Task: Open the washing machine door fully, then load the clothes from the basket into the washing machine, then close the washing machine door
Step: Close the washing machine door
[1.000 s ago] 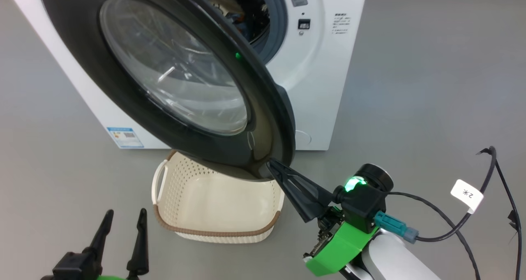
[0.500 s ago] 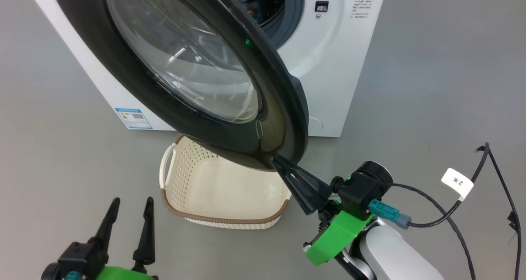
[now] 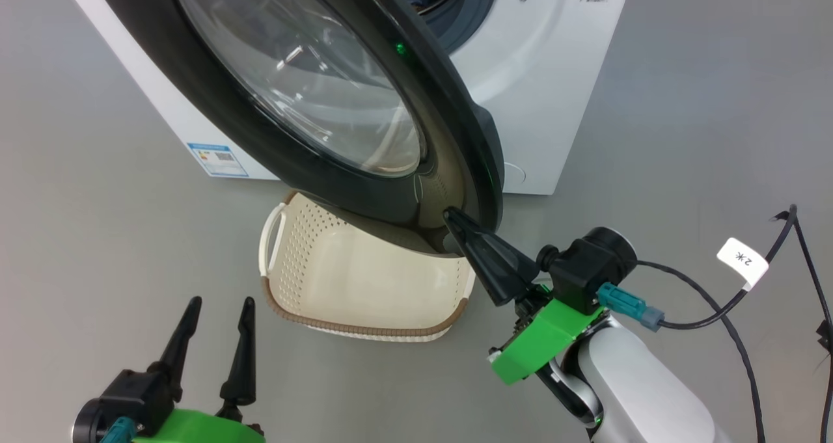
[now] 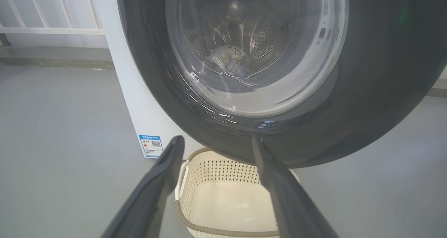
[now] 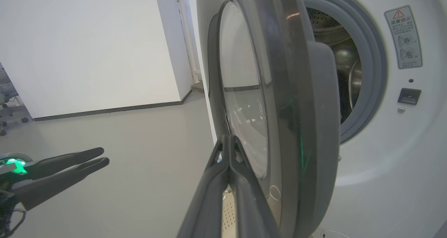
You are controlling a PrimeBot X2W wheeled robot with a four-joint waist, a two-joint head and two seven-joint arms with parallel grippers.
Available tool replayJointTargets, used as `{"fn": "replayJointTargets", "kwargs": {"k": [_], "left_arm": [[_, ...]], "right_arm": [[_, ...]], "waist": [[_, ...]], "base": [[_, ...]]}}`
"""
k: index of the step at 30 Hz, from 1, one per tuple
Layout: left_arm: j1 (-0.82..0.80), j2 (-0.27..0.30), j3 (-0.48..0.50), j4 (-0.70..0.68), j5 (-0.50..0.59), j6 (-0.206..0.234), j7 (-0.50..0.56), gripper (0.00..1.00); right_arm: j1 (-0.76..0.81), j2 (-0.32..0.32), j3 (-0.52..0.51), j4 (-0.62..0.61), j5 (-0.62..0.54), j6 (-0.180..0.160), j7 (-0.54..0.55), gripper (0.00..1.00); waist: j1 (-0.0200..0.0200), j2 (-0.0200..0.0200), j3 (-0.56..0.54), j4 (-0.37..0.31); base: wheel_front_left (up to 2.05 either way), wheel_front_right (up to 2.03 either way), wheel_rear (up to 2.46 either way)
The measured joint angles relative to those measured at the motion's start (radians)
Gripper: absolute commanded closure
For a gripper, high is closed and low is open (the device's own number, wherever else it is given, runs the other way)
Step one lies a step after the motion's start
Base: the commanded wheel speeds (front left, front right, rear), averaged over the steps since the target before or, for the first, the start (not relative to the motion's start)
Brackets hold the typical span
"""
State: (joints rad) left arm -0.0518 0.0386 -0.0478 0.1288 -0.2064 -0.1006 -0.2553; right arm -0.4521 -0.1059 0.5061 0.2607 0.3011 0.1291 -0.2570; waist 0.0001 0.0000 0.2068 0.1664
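While the door (image 3: 215, 111) is standing half swung out from the washing machine (image 3: 540, 105), its black lower rim is hanging over the far side of the basket (image 3: 364, 329) on the floor (image 3: 703, 118), which is lying open between the hands. The right hand (image 3: 452, 216), fingers pressed together, is resting its tip against that rim's outer side. The left hand (image 3: 221, 303) is hovering spread, low, apart from the basket. Left wrist view is showing clothes (image 4: 228, 58) lying inside the machine behind the bulging glass. Right wrist view is showing the gap between door edge and grey seal (image 5: 375, 73).
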Motion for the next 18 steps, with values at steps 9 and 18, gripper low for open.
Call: {"fn": "replayJointTargets", "kwargs": {"k": [9, 18], "left_arm": [[-0.016, 0.000, 0.003, -0.003, -0.002, 0.006, 0.000, 0.00], [-0.021, 0.000, 0.008, -0.004, -0.002, 0.005, 0.000, 0.00]], "right_arm": [[-0.048, -0.004, -0.022, 0.003, -0.002, 0.000, 0.000, 1.00], [-0.088, -0.015, -0.045, 0.004, -0.013, 0.000, 0.000, 1.00]], "waist": [[-0.0001, 0.0000, 0.041, 0.005], [-0.0001, 0.0000, 0.073, 0.000]], "base": [[0.00, 0.00, 0.00], [0.00, 0.00, 0.00]]}}
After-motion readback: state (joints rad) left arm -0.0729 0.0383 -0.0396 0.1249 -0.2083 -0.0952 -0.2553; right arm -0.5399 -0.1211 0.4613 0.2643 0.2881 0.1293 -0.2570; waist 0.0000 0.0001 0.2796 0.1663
